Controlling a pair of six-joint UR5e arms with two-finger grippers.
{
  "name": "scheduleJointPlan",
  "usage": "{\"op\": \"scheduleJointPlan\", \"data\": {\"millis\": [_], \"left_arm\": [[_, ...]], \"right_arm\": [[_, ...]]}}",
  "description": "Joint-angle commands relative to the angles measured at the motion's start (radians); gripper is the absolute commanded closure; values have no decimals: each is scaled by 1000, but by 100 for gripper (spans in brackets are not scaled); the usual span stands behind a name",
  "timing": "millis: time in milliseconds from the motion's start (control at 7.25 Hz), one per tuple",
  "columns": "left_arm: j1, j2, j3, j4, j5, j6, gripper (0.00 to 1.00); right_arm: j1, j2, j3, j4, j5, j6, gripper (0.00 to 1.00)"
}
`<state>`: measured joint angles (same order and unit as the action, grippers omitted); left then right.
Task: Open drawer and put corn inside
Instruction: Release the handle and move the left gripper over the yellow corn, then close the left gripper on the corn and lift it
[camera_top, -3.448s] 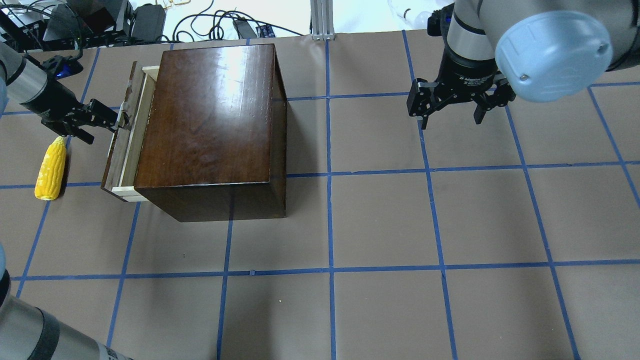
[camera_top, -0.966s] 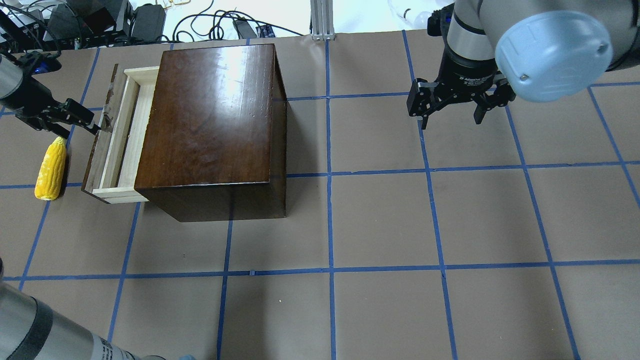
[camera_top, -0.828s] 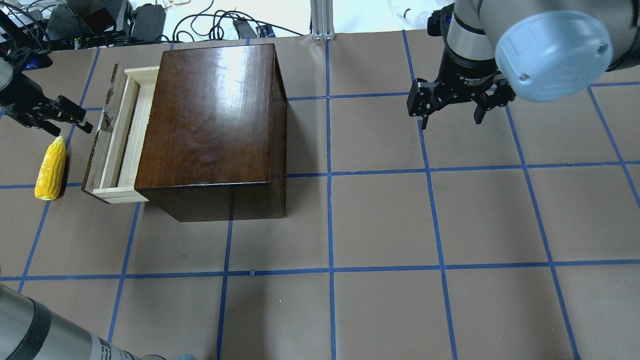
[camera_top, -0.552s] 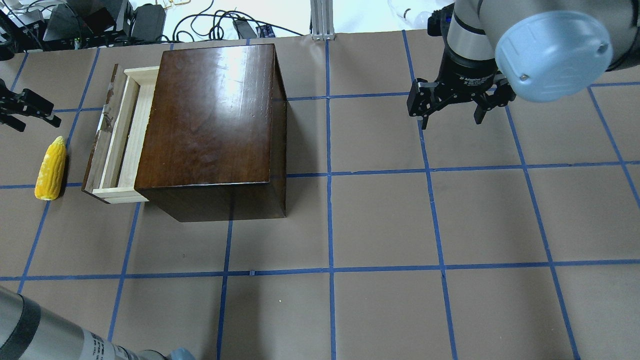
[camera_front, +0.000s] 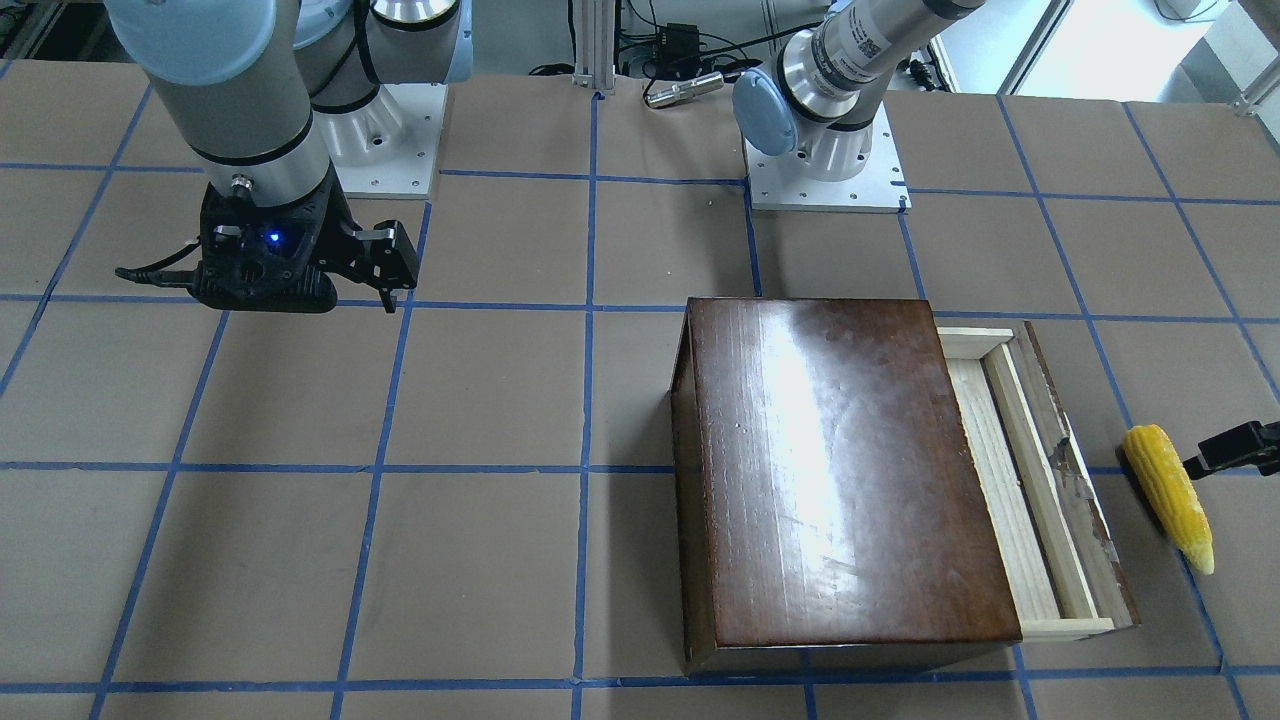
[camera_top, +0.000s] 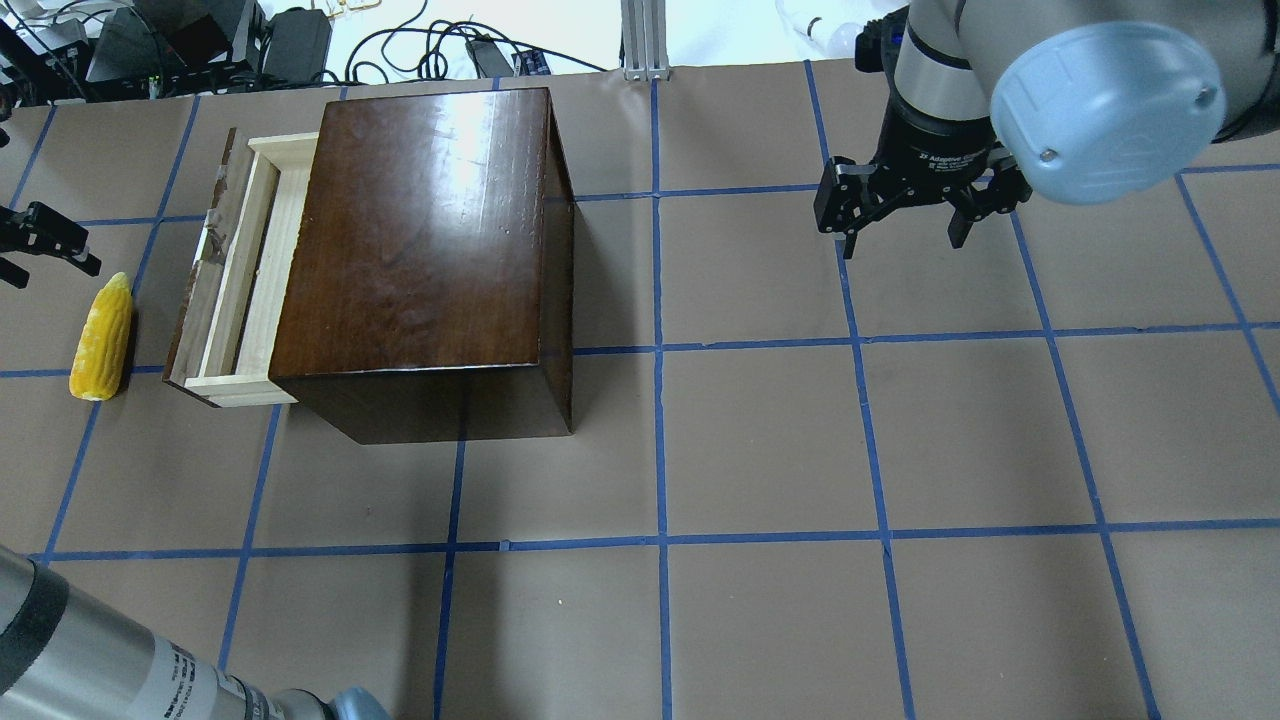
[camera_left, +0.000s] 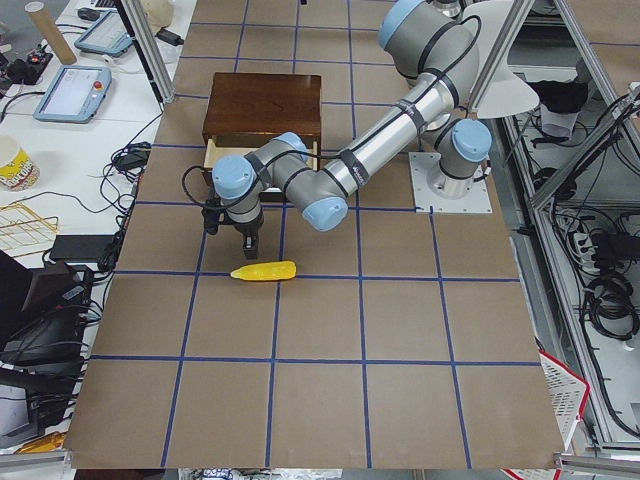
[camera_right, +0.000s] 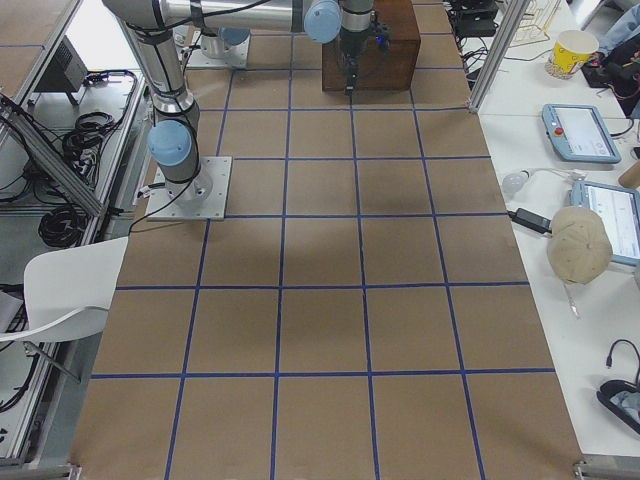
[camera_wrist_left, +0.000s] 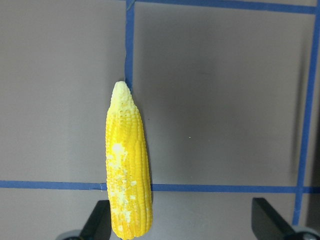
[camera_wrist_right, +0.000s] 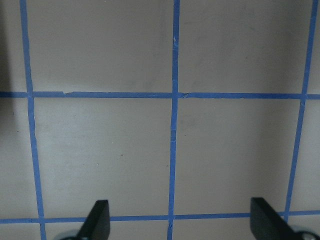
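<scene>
While the left arm reaches out low across the table, the left gripper hangs pointing down close by the corn, fingers spread wide, holding nothing. The corn lies flat on the table just outside the drawer, not in it. The drawer stands partly pulled out of the dark box. Well apart, the right gripper hovers, also spread wide and empty. Against a second ago: left gripper has pulled the drawer further out and backed off past the corn; corn and right gripper unchanged.
</scene>
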<state>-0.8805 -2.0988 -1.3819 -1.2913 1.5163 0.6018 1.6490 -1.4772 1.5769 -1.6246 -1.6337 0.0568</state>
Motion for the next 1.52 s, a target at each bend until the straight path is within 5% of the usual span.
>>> {"op": "scheduleJointPlan", "data": {"millis": [0,690,828,966,1103,1241,1379], "left_arm": [[6,-62,0,20,87,-49,0],[6,-159,-20,149,96,-79,0],[6,-165,-17,152,93,-79,9],[5,-167,-16,152,90,-79,54],[5,-165,-16,150,79,-79,88],[5,-152,-11,149,62,-77,100],[-1,-138,-6,142,61,-74,100]], "right_arm": [[0,0,0,0,0,0,0],[0,0,0,0,2,0,0],[0,0,0,0,2,0,0],[0,0,0,0,2,0,0],[0,0,0,-1,2,0,0],[0,0,0,0,2,0,0],[0,0,0,0,2,0,0]]}}
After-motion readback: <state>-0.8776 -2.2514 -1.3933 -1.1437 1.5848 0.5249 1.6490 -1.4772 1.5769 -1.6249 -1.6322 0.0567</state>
